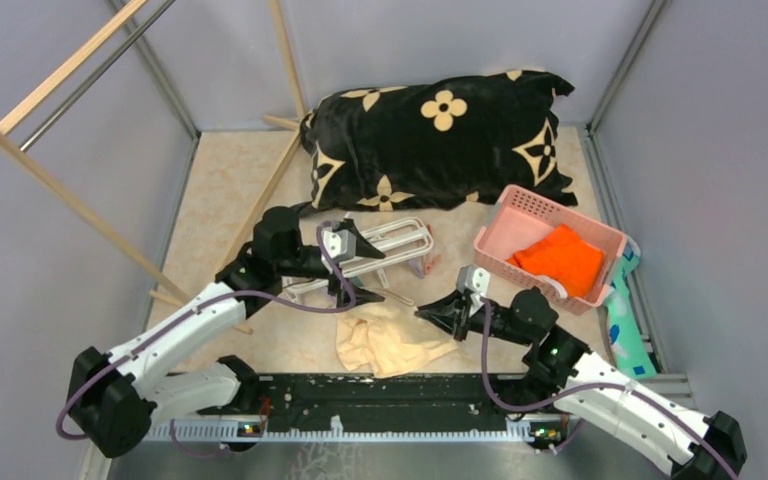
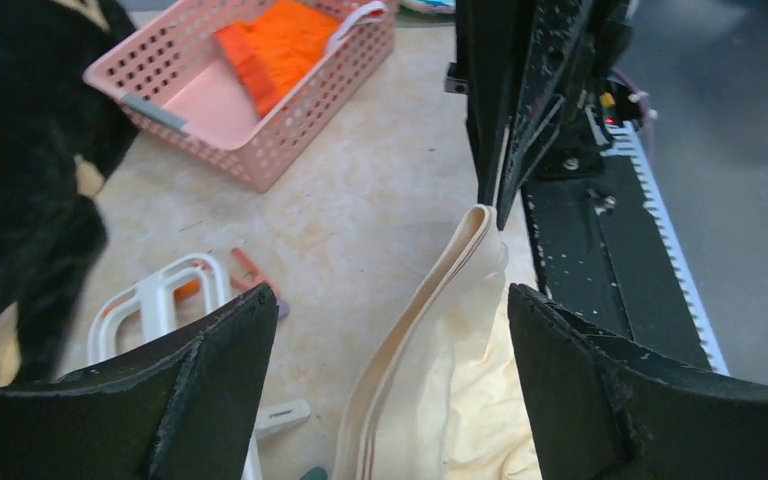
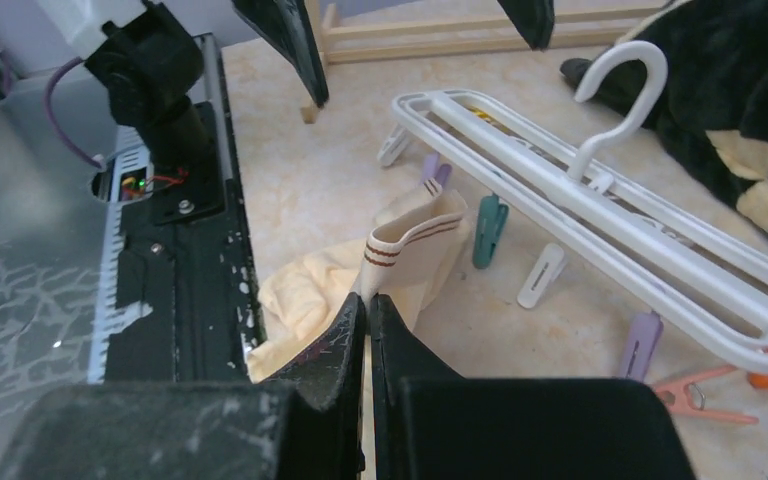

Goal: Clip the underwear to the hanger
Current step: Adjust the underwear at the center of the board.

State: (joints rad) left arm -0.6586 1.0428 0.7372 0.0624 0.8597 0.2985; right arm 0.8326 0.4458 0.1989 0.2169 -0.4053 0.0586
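Observation:
The cream underwear (image 1: 385,340) lies crumpled on the table's near middle. My right gripper (image 1: 430,312) is shut on its striped waistband (image 3: 415,240) and holds that edge lifted. The same grip shows in the right wrist view (image 3: 368,298). My left gripper (image 1: 365,272) is open, with its jaws spread wide above the raised waistband (image 2: 410,340) without touching it. In the left wrist view (image 2: 390,300) it holds nothing. The white hanger (image 1: 380,250) lies flat just behind the underwear. Its hook (image 3: 615,90) sticks up, and its teal, lilac and orange clips (image 3: 488,228) rest on the table.
A pink basket (image 1: 505,235) holding an orange cloth (image 1: 562,258) stands at the right. A black flowered pillow (image 1: 430,140) lies at the back. A wooden rack (image 1: 70,190) stands at the left. A teal patterned cloth (image 1: 625,320) lies by the right wall.

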